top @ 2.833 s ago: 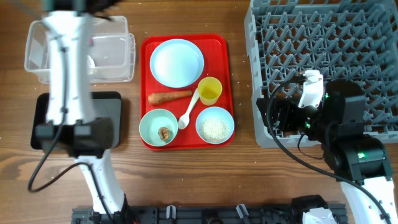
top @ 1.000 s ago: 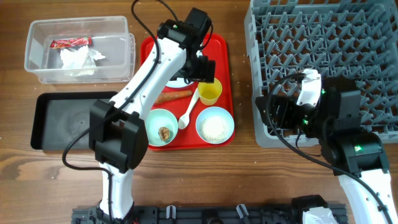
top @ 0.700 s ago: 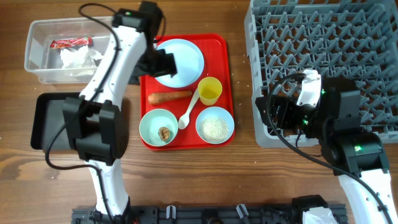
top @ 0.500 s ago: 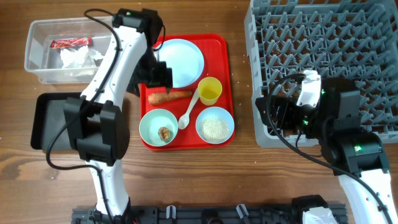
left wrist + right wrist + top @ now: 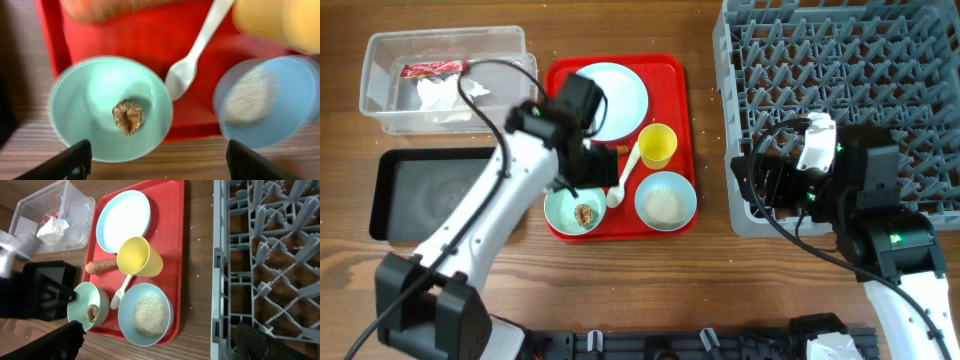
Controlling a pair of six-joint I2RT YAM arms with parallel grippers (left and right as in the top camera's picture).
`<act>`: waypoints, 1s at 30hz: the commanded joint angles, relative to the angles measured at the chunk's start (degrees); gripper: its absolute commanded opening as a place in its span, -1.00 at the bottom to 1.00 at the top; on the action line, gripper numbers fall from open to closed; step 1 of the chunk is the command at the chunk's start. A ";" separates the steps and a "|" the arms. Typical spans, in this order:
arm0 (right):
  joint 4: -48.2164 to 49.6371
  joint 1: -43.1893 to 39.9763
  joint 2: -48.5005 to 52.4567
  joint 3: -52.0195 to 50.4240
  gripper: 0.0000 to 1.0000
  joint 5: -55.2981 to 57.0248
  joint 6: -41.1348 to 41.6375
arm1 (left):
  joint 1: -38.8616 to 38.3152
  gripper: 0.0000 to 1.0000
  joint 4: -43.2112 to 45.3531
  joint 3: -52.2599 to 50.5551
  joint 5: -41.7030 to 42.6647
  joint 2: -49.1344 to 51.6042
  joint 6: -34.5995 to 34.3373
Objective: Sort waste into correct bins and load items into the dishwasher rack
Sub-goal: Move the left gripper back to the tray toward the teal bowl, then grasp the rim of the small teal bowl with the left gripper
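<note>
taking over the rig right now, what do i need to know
Left pincer: open, empty, above the scrap bowl.
Right pincer: open, empty, at the edge of the rack.
Done: wrapper and tissue lie in the clear tub.
To do: carrot, scrap and rice, all on the red tray, go to bins; plate, cup, spoon, scrap bowl and rice bowl go to the rack.

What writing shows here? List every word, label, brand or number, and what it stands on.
No text can be read in any view.
Red snack wrapper in the clear tub: printed marks, too small and blurred to read.
Nothing else shows any marking.
</note>
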 commanded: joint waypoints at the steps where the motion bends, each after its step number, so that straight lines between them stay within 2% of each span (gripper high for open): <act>1: 0.02 0.13 0.33 1.09 0.99 0.09 0.31 | 0.07 0.58 5.66 -7.67 0.28 1.95 -0.81; 8: 0.02 0.13 0.33 1.09 1.00 0.09 0.39 | 0.00 0.26 11.67 -9.18 0.24 3.37 0.39; 14: 0.11 0.13 0.33 1.09 1.00 0.11 0.39 | -1.55 0.21 12.52 -9.25 -1.11 4.09 5.55; 17: 0.20 0.13 0.33 1.09 0.99 0.13 0.31 | -2.82 0.23 13.44 -9.97 -3.10 5.20 5.68; 19: 0.17 0.13 0.33 1.09 0.99 0.13 0.33 | -3.58 0.18 14.45 -10.43 -2.99 6.19 5.66; 21: 0.20 0.13 0.33 1.09 0.99 0.13 0.33 | -4.26 0.01 14.88 -10.47 -2.99 7.30 5.64; 23: 0.20 0.13 0.33 1.09 1.00 0.13 0.28 | -4.68 -0.26 15.10 -10.47 -2.99 8.09 5.60; 26: 0.17 0.13 0.33 1.09 0.99 0.13 0.28 | -4.81 -0.46 15.13 -10.49 -3.08 8.74 5.44; 28: 0.17 0.13 0.33 1.09 0.99 0.13 0.31 | -4.81 -0.75 15.45 -10.49 -3.26 8.83 5.42; 30: 0.15 0.13 0.33 1.09 0.99 0.13 0.28 | -4.81 -0.92 15.52 -10.49 -3.23 8.83 5.40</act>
